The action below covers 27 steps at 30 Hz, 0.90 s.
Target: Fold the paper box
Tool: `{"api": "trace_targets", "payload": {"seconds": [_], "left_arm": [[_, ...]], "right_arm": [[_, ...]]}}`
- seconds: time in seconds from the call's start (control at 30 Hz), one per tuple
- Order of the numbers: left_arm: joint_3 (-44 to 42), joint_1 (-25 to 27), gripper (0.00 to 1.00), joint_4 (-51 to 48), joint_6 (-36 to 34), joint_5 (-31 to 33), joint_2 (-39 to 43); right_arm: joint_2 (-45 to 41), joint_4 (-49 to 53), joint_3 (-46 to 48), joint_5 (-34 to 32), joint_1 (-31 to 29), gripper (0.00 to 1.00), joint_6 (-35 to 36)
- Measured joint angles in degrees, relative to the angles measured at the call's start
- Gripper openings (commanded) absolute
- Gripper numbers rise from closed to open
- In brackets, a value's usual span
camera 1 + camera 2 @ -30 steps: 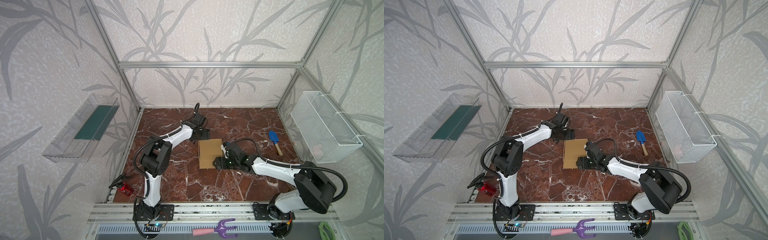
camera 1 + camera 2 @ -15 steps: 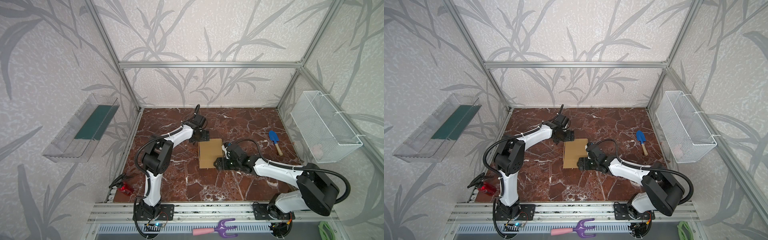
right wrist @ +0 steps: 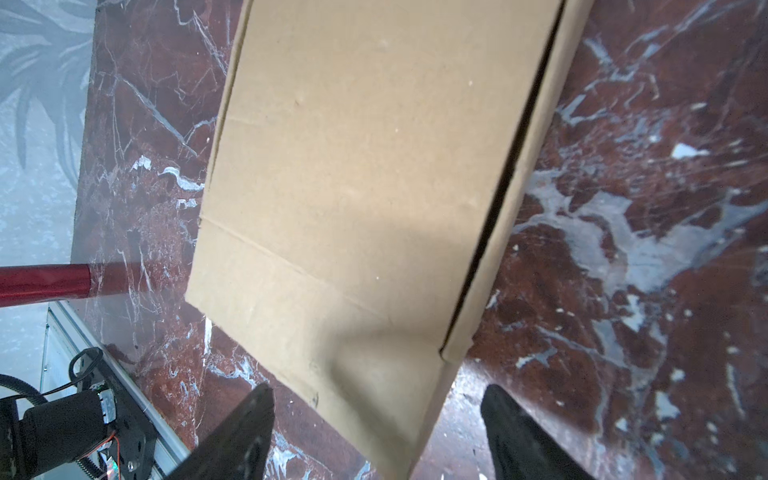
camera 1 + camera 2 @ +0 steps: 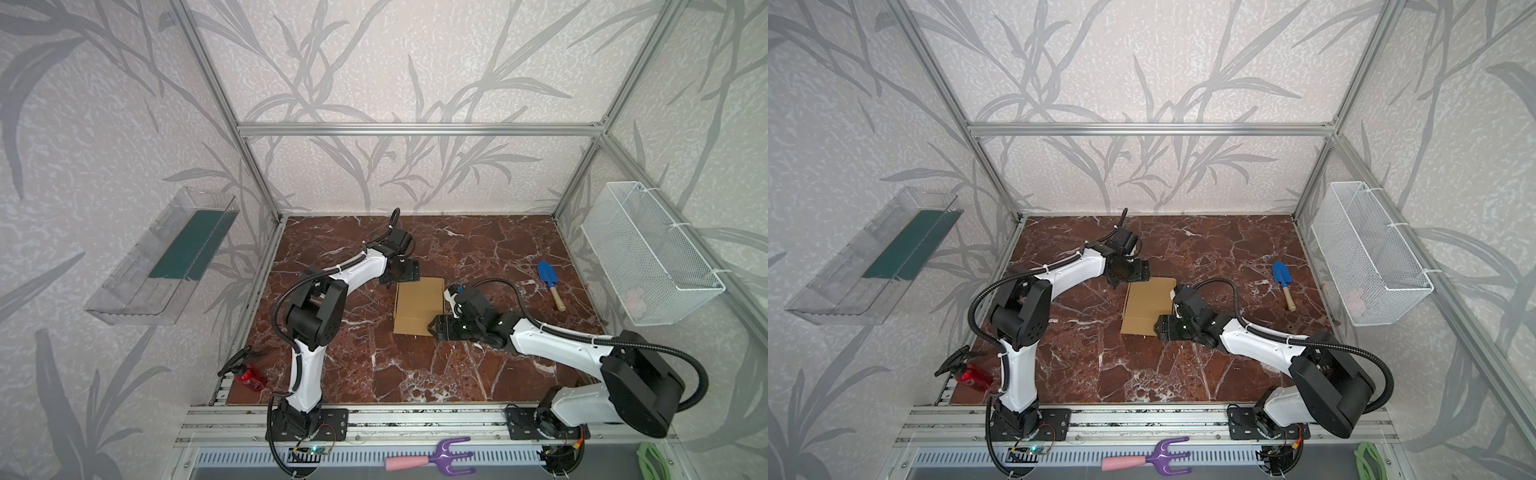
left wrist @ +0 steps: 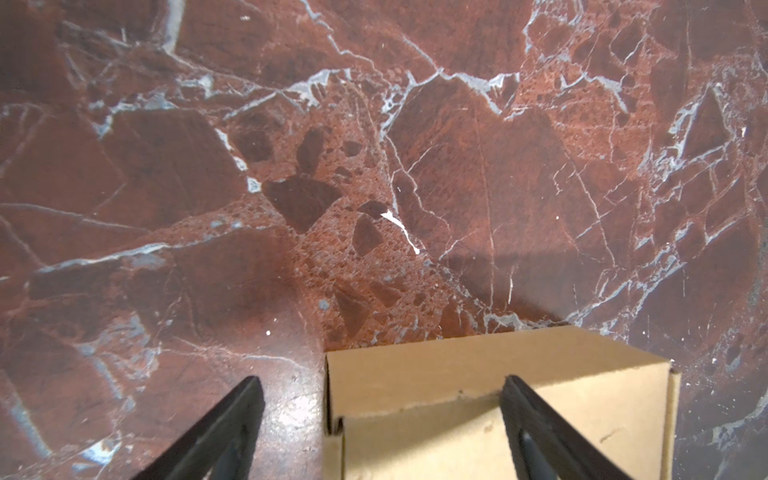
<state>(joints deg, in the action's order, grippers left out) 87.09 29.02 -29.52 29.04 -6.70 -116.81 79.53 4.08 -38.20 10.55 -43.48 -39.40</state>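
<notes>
The paper box [image 4: 417, 305] [image 4: 1148, 305] is a flat tan cardboard shape lying on the red marble floor in both top views. My left gripper [image 4: 399, 279] [image 5: 382, 386] hangs open at its far left corner. One of its fingers [image 5: 532, 419] is over the cardboard [image 5: 478, 395] and the other [image 5: 232, 415] is over bare floor. My right gripper [image 4: 434, 326] [image 3: 378, 399] is open at the near right corner. That corner of the box [image 3: 365, 166] lies between its fingers [image 3: 249, 424], with a gap on each side.
A blue trowel [image 4: 548, 282] lies right of the box. A red spray bottle [image 4: 249, 372] sits at the near left edge. A white wire basket [image 4: 648, 253] hangs on the right wall, a clear tray [image 4: 162, 257] on the left. A purple rake [image 4: 432, 457] lies in front.
My left gripper has stayed over the box's far corner. The right arm has hardly moved, and its jaws look slightly narrower.
</notes>
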Motion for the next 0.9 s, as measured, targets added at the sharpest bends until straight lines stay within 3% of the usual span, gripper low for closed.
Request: {"api": "trace_targets", "payload": {"seconds": [0.57, 0.9], "left_arm": [[0.15, -0.02, 0.90, -0.28, 0.04, 0.52, 0.13], [7.37, -0.17, 0.90, -4.74, -0.68, 2.73, 0.13]], "right_arm": [[-1.97, -0.92, 2.40, -1.09, -2.38, 0.71, -1.99], [-1.97, -1.33, 2.54, -1.20, -2.45, 0.68, -2.80]]}}
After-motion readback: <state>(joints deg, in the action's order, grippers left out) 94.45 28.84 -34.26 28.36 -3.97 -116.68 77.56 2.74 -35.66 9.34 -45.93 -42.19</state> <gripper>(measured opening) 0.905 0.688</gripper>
